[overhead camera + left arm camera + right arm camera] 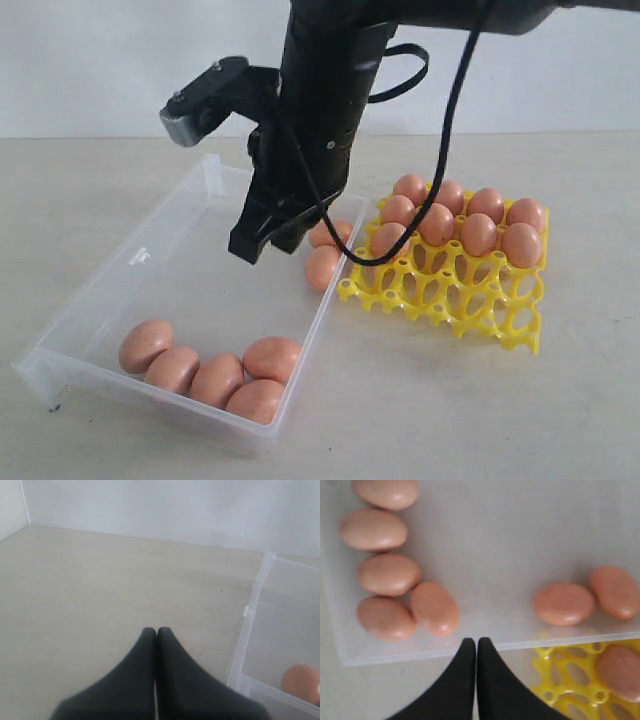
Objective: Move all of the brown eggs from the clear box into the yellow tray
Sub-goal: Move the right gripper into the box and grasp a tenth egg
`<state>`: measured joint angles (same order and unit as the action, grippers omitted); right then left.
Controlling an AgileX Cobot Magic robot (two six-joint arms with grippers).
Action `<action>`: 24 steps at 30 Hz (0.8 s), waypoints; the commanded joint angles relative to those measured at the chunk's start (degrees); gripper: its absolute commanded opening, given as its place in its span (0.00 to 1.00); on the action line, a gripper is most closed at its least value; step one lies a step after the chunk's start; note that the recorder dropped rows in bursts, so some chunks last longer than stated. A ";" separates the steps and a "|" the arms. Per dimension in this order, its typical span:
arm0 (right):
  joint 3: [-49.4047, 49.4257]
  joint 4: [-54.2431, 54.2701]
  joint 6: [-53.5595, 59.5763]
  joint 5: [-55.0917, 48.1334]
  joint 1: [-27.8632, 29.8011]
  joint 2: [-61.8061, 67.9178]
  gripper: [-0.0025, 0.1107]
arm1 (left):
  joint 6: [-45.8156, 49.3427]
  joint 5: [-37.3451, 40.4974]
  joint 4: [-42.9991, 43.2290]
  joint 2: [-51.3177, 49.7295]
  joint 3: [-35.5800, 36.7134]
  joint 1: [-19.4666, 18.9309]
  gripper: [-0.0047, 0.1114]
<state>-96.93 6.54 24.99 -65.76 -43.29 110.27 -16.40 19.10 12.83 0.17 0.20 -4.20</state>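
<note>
- black right gripper (265,245), jaws pressed together and empty, hangs over the shallow transparent plastic clear box (215,290).
- seven smooth brown eggs (215,378) lie inside, two beside the bright yellow tray (470,300), which holds nine.
- left gripper (154,630), likewise closed, sits over bare bench (100,580).
- risk: descending unopened could knock or crack an egg.

Pale tabletop (450,425) with clear box (195,285) and yellow tray (470,296) just beside it
</note>
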 commanded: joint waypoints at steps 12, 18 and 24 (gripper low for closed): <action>-1.23 7.77 14.37 -4.20 -2.57 11.51 0.35 | -0.58 -0.22 0.01 -0.17 -0.20 0.18 0.00; -1.23 7.77 14.37 1.19 -2.57 12.19 0.57 | -0.58 -0.22 0.01 -0.17 -0.20 0.18 0.00; -1.23 3.61 13.24 4.23 -2.57 14.98 0.57 | -0.58 -0.22 0.01 -0.17 -0.20 0.18 0.00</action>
<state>-97.88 12.15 38.85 -61.89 -45.79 124.60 -16.40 19.10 12.83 0.17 0.20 -4.20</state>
